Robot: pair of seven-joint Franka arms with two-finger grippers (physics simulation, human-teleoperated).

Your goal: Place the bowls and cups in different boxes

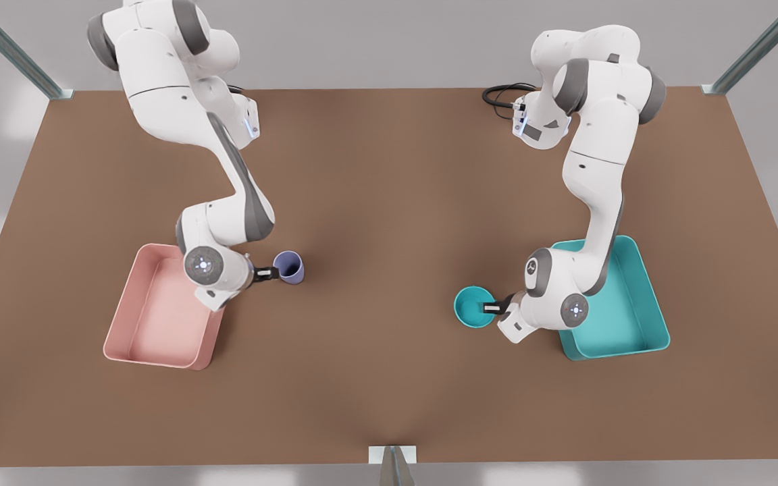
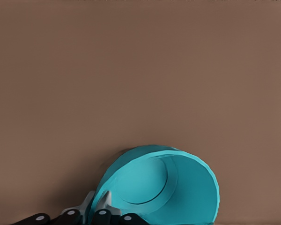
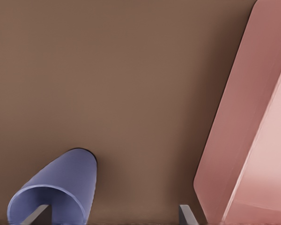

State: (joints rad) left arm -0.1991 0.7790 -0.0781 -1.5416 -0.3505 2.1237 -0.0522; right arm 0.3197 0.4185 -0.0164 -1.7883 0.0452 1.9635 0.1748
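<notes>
Two light, stiff, smooth vessels, both probably best pinched at the rim wall. The left end effector [image 1: 495, 308] is narrowed on the teal bowl's [image 1: 471, 307] rim, well apart from the pink box [image 1: 152, 358] across the counter [image 1: 389, 202]. The right end effector [image 1: 269, 273] is spread wide, one finger seemingly inside the lavender cup [image 1: 290, 267], just beside that box.

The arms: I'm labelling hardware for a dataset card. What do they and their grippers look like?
Both arms are glossy white with rounded grey joint bands and round caps bearing small blue-lit dots. The left gripper and right gripper have slim black fingers. A black cable loops behind one arm.
</notes>
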